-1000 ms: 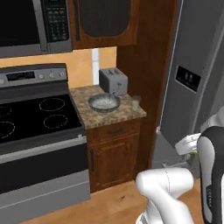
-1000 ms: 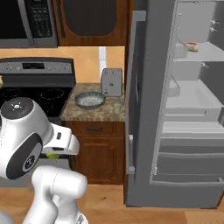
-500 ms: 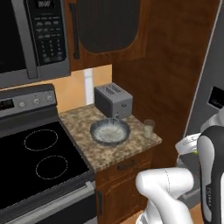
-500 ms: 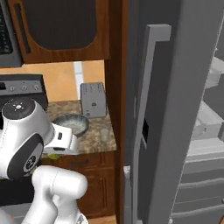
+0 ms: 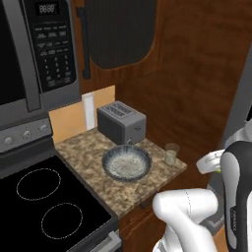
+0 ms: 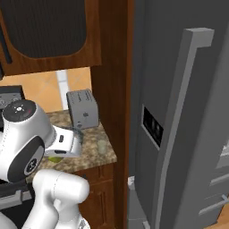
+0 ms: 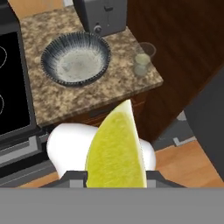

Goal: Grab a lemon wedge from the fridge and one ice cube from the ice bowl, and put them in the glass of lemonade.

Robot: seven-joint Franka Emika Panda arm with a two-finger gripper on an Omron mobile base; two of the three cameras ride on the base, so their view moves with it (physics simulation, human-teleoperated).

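Base has driven in toward the counter: both base views have shifted, so bowl, toaster and glass loom larger than a second ago and the open fridge interior has slid off to the right; the things themselves look unmoved.

Lemon wedge (image 7: 116, 148) is pinched between the gripper (image 7: 116, 177) jaws, peel edge up, in the hand view; a yellow-green sliver also shows under the hand in the right base view. Grip reads as closed on the wedge, not loose.

Landmark: ice bowl (image 5: 126, 163), mid-counter (image 5: 83, 147). Glass (image 5: 171, 154) stands just right of the bowl, apart from it, near the counter's right front corner. Toaster (image 5: 121, 122) sits behind the bowl, close to its rim. Stove (image 5: 44, 206) lies left of the bowl. Fridge (image 6: 179, 112) door stands right of the bowl, past the wood panel (image 5: 197, 88). Gripper hangs in front of and below the bowl, off the counter edge.

Judgement: wedge half done, carry to glass next; ice not yet fetched.

Risks:
- Glass is small and near the edge; a low or sideways approach could clip it and tip it off the corner.
- Wedge looks wide against the glass mouth; released off-centre it may land on the rim or counter.
- Wedge sticks out past the fingers, so it could snag the counter edge while rising.
- Elbow swings close to the fridge door.
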